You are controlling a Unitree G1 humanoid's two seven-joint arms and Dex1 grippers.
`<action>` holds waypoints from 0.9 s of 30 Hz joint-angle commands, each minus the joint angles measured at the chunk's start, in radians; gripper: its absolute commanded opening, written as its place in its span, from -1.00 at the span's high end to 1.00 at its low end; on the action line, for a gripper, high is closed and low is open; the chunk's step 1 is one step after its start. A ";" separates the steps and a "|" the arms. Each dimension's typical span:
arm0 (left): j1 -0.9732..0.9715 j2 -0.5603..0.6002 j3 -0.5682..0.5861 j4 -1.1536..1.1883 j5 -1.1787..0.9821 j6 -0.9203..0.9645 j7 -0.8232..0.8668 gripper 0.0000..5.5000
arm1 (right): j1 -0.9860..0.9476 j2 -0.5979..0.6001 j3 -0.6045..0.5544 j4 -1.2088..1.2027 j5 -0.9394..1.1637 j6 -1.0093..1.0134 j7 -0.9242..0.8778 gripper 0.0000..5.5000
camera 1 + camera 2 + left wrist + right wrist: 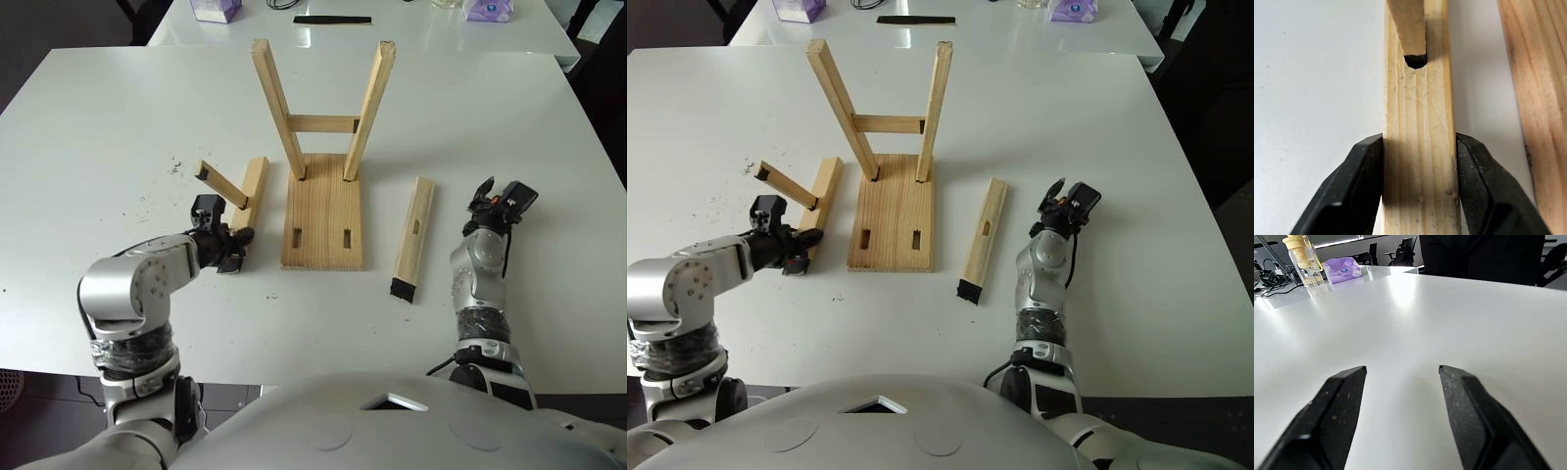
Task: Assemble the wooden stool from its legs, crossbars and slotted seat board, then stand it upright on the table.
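Left pincer: I clamp the near end of the crossbar-fitted leg, left of the seat board; my right pincer gapes wide and empty. The far leg pair is slotted in; the near slots and the loose leg on the right remain.

Seat board mid-surface, leg pair upright on its far end — one leg toward the left edge, another leg toward the right

Bright even light, soft shadows

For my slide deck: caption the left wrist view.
Left gripper shut on a pale wooden stool leg, its crossbar jutting out, beside the wooden seat board.
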 commanded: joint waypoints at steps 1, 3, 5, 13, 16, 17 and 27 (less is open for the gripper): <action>-0.032 0.057 -0.012 0.176 0.010 -0.034 -0.045 0.26 | 0.031 0.051 -0.016 -0.118 0.003 0.026 -0.071 0.01; -0.136 0.041 0.042 0.241 -0.005 -0.098 -0.057 0.26 | 0.063 0.061 -0.013 -0.217 -0.002 0.057 -0.104 0.01; -0.278 -0.011 0.142 0.320 -0.053 -0.138 -0.062 0.26 | 0.083 0.059 -0.018 -0.327 0.017 0.102 -0.122 0.01; -0.562 -0.260 0.547 0.317 -0.426 -0.362 -0.023 0.26 | -0.340 -0.149 -0.045 -0.328 0.255 0.301 0.109 0.01; -0.580 -0.266 0.563 0.280 -0.525 -0.455 -0.053 0.26 | -0.439 -0.170 -0.010 -0.330 0.343 0.329 0.265 0.01; -0.587 -0.249 0.564 0.278 -0.549 -0.494 -0.072 0.26 | -0.466 -0.177 0.000 -0.333 0.376 0.349 0.314 0.01; -0.445 -0.087 0.339 0.130 -0.676 -0.614 -0.367 0.26 | -0.640 -0.320 0.087 -0.354 0.709 0.705 0.798 0.01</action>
